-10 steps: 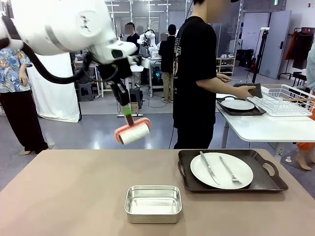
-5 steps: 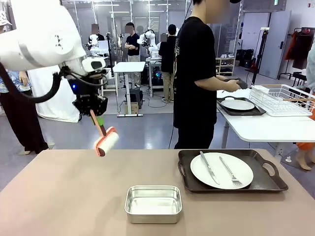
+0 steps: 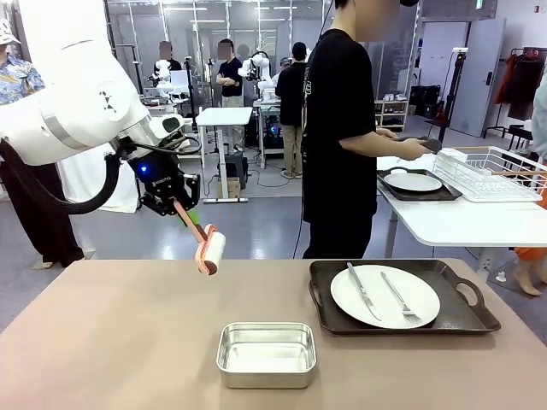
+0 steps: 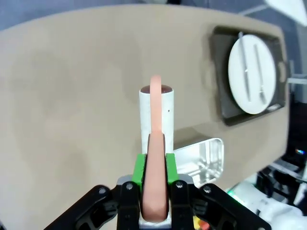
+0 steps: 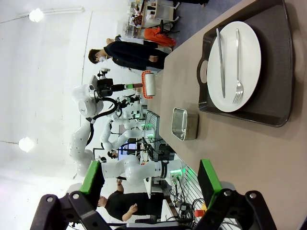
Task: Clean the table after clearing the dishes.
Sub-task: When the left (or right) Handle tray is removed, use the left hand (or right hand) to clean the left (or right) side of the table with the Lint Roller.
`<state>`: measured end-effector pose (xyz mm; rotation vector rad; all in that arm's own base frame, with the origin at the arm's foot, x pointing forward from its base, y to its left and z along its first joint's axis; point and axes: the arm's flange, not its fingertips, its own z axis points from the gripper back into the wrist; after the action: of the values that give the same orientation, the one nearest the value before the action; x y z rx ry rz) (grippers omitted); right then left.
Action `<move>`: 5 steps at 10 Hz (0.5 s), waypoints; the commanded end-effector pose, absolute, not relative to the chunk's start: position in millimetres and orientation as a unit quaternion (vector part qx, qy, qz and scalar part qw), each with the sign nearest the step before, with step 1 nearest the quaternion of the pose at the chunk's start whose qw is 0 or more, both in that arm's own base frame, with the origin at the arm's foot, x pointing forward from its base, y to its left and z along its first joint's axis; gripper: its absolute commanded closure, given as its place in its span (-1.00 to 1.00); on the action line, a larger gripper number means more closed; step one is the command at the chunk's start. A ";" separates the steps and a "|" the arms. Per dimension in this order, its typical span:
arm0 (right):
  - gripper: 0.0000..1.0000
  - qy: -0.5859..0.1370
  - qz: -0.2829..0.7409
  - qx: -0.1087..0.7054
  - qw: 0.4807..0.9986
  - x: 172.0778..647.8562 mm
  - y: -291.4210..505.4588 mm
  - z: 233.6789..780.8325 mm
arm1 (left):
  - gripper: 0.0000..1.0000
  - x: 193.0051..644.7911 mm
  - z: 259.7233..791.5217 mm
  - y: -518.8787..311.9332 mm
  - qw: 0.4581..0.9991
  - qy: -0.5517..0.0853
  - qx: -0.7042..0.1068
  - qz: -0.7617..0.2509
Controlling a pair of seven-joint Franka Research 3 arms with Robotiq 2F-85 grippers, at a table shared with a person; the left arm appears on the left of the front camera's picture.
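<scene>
The taupe table (image 3: 128,333) carries one dark tray (image 3: 461,318) with a white plate (image 3: 385,295), knife and fork at its right. A second plate (image 3: 413,182) on a tray lies on the white side table, where a person (image 3: 342,128) stands turned away. My left gripper (image 3: 183,211) is shut on the pink handle of a white roller (image 3: 210,251), which hangs tilted well above the table, left of centre. In the left wrist view the gripper (image 4: 156,167) clamps the handle and the roller (image 4: 157,115) points down at the table. My right gripper (image 5: 151,179) is open, off the table's right end, facing the plate (image 5: 235,57).
A shiny steel pan (image 3: 266,353) sits near the front middle of the table, also in the wrist views (image 4: 201,158) (image 5: 184,123). A white wire rack (image 3: 491,175) stands on the side table. People and other tables stand farther back.
My left arm has swung left, then back right and lower, bringing the roller down, still well above the table. The person's hand has shifted over the side table.
</scene>
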<state>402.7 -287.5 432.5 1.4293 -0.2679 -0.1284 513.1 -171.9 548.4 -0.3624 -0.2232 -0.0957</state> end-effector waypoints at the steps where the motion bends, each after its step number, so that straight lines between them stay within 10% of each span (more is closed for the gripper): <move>1: -1.00 -0.125 -0.056 0.653 0.745 401.0 -287.2 436.2 | 0.59 509.6 543.3 -161.8 0.989 -0.072 -0.127 -0.029; 5: -1.00 -0.125 -0.056 0.653 0.745 401.0 -287.2 436.2 | 0.59 530.1 530.9 -158.0 0.984 -0.094 -0.153 -0.007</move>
<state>402.7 -287.5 432.5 1.4293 -0.2679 -0.1284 516.1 -160.4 534.3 -0.2805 -0.1661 -0.0612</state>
